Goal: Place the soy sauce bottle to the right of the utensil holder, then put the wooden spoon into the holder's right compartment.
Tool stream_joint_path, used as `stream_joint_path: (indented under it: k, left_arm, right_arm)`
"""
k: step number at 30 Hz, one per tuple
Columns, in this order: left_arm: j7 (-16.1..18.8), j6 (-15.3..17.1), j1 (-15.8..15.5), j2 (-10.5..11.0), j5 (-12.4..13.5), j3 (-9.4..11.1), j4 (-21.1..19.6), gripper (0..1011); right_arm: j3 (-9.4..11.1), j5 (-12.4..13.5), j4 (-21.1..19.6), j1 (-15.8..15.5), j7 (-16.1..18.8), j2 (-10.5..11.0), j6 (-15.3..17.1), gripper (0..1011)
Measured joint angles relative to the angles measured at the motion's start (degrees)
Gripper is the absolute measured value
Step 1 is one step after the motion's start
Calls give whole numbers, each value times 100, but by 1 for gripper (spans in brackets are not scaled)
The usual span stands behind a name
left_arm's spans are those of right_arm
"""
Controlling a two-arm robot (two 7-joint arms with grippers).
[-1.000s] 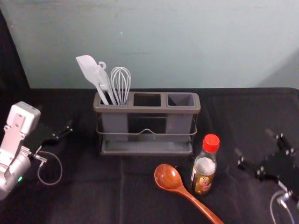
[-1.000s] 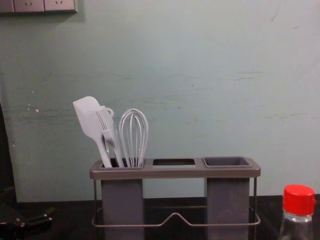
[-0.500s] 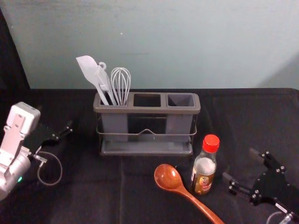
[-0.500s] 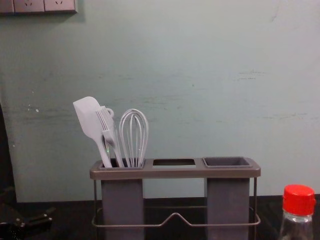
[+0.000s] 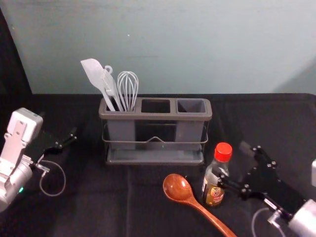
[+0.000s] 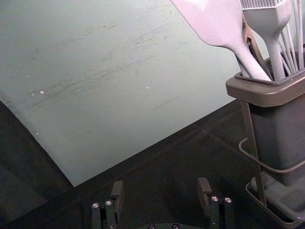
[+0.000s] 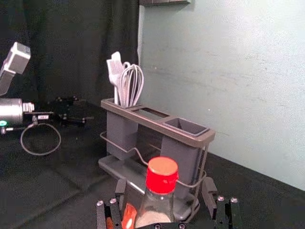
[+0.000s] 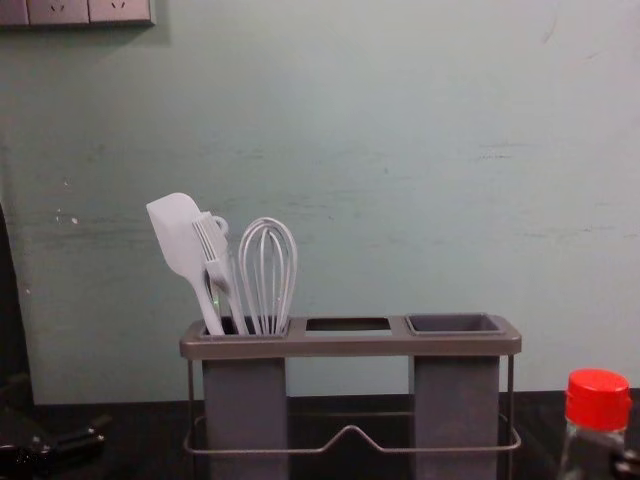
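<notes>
Head view: the soy sauce bottle [image 5: 213, 195] is standing upright on the tabletop [image 5: 84, 207], just left of the right gripper [image 5: 232, 163], the nearer one. Its fingers are standing apart around the bottle's line in the right wrist view, apparently grasping nothing. The right arm [image 5: 302, 220] is slanting forward-left from the lower right. The left gripper [image 6: 161, 183] is idling at the left, fingers spread.

Lab-like workspace, robot arm [image 5: 15, 180], black-draped table [image 5: 98, 207], scuffed pale wall [image 8: 400, 200], dark curtain [image 7: 71, 47], wall sockets [image 8: 60, 11]
</notes>
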Motion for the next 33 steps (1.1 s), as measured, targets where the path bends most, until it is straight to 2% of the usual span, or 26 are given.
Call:
stream_joint_path:
  k: [5, 13, 22, 23, 33]
  left_arm:
    - [0, 0, 0, 0, 0, 0, 0, 1011]
    - [0, 0, 0, 0, 0, 0, 0, 1011]
    - [0, 0, 0, 0, 0, 0, 0, 1012]
    - [0, 0, 0, 0, 0, 0, 0, 1011]
    - [0, 0, 0, 0, 0, 0, 0, 1011]
  right_arm:
    - [-82, -27, 176, 237, 95, -268, 24, 1002]
    - [-114, 6, 396, 453, 291, -542, 25, 983]
    - [-70, -65, 479, 505, 402, -700, 73, 769]
    - [-50, -83, 478, 492, 412, -713, 80, 713]
    - [130, -186, 363, 362, 440, -761, 93, 399]
